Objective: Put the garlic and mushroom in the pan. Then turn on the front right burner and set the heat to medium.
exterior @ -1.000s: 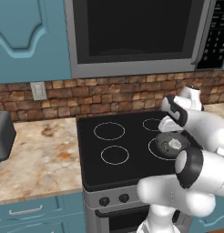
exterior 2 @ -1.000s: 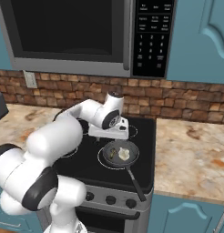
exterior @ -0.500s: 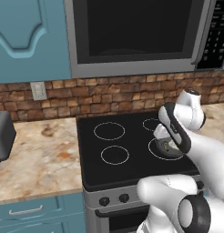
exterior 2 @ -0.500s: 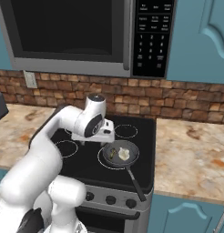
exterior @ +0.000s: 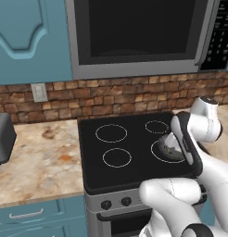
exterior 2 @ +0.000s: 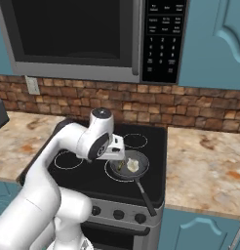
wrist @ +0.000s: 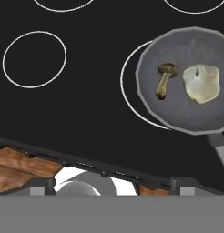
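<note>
The pan (wrist: 177, 113), dark grey with a long black handle (exterior 2: 144, 195), sits on the front right burner (wrist: 125, 93) of the black cooktop. The brown mushroom (wrist: 164, 81) and the pale garlic (wrist: 201, 83) lie side by side inside it, also seen as the garlic (exterior 2: 133, 165) and the mushroom (exterior 2: 119, 167) in the right base view. My gripper (exterior 2: 118, 157) hovers just above the pan's left rim, open, nothing between its fingers. In the hand view the gripper (wrist: 111, 187) has its tips set wide apart. My arm hides most of the pan (exterior: 167, 149) in the left base view.
Three smaller burner rings (exterior: 117, 157) mark the rest of the cooktop. Control knobs (exterior 2: 118, 214) line the stove front below. A microwave (exterior 2: 73, 34) hangs above. Stone counters (exterior 2: 205, 171) flank the stove, and a toaster (exterior: 2, 139) stands at the far left.
My hand has moved forward and down from behind the pan to its left rim, and the elbow has shifted. The mushroom and garlic stay in the pan. The gripper stays open.
</note>
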You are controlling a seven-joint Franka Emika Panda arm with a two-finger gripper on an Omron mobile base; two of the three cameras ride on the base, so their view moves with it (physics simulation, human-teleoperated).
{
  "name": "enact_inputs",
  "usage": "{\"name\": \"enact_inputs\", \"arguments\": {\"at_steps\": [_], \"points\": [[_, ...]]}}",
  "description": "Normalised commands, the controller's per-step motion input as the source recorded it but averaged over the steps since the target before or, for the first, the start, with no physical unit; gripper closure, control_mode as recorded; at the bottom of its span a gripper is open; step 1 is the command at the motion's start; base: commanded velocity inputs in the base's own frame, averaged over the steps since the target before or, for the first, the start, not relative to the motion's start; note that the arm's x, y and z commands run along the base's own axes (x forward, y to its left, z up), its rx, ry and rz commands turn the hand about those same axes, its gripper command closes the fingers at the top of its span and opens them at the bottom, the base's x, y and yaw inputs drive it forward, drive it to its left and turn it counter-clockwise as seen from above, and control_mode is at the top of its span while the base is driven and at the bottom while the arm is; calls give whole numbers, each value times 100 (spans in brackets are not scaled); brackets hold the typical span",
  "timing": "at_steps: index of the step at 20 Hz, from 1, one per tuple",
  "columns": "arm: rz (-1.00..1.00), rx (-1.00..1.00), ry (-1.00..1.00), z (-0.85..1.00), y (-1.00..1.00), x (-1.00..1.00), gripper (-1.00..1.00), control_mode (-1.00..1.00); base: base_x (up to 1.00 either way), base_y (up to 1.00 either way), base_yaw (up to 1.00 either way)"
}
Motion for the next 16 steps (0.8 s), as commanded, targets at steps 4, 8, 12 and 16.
{"name": "enact_inputs", "arguments": {"at_steps": [4,8,12,16], "points": [[0,0,-8,32,-15,-27,-100,-100,0,0,0],[0,0,-9,46,3,-46,-100,-100,0,0,0],[-3,0,-7,14,8,-52,-100,-100,0,0,0],[-10,-1,-2,0,11,-10,-100,-100,0,0,0]]}}
